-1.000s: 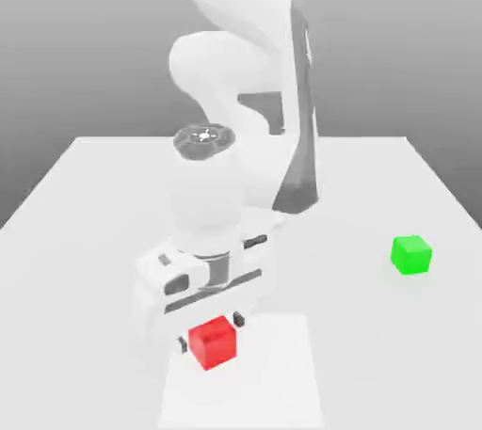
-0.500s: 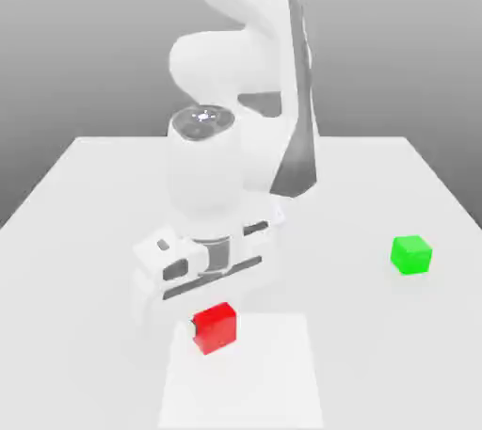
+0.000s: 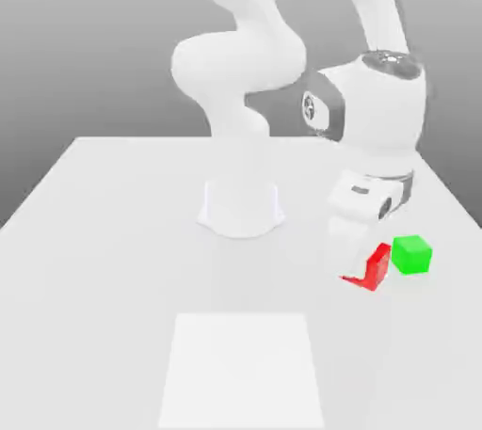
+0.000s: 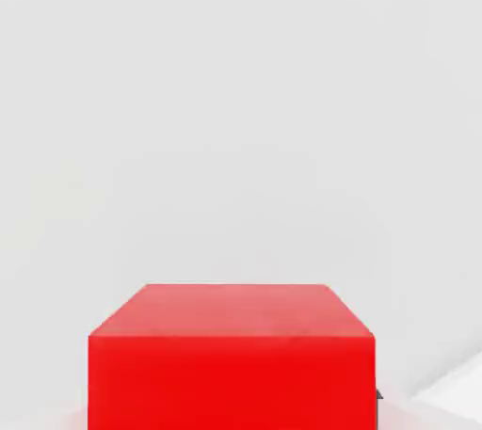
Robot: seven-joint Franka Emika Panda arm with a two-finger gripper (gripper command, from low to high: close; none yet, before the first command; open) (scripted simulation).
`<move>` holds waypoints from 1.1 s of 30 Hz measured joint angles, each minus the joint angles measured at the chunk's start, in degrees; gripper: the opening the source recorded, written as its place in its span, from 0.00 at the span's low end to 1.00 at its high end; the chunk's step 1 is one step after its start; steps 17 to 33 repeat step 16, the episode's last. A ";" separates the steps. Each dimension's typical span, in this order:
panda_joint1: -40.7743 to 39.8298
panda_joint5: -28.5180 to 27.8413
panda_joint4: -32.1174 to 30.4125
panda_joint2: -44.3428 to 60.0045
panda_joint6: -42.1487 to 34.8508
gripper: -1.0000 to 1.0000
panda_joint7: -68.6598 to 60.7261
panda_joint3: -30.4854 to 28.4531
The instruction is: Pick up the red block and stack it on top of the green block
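A: What do we list nearest in the scene?

B: We enter one pale square patch (image 3: 242,369) on the white table (image 3: 94,230), at the near edge, centred.

A: Next item?

B: We record the red block (image 3: 372,267), right of centre, tilted, under the gripper (image 3: 362,263). It sits just to the exterior view's left of the green block (image 3: 411,255); we cannot tell whether the two touch. From the hand view we log the red block (image 4: 232,353) close under the camera, its top face plain.

A: State of the fingers?

B: We enter them as clenched on the red block, since it sits tilted at the hand's lower end with the white hand right above it; the fingers themselves are mostly hidden.

A: Farther back?

B: We list the arm's round base (image 3: 241,207) mid-table, and the white arm (image 3: 282,52) arching from it toward the right.
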 joint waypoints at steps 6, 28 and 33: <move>11.04 1.97 -1.86 -3.25 -0.60 0.00 6.50 10.93; 9.99 -10.61 -1.59 10.00 11.91 1.00 15.89 10.09; 9.99 -10.61 -1.59 10.00 11.91 1.00 15.89 10.09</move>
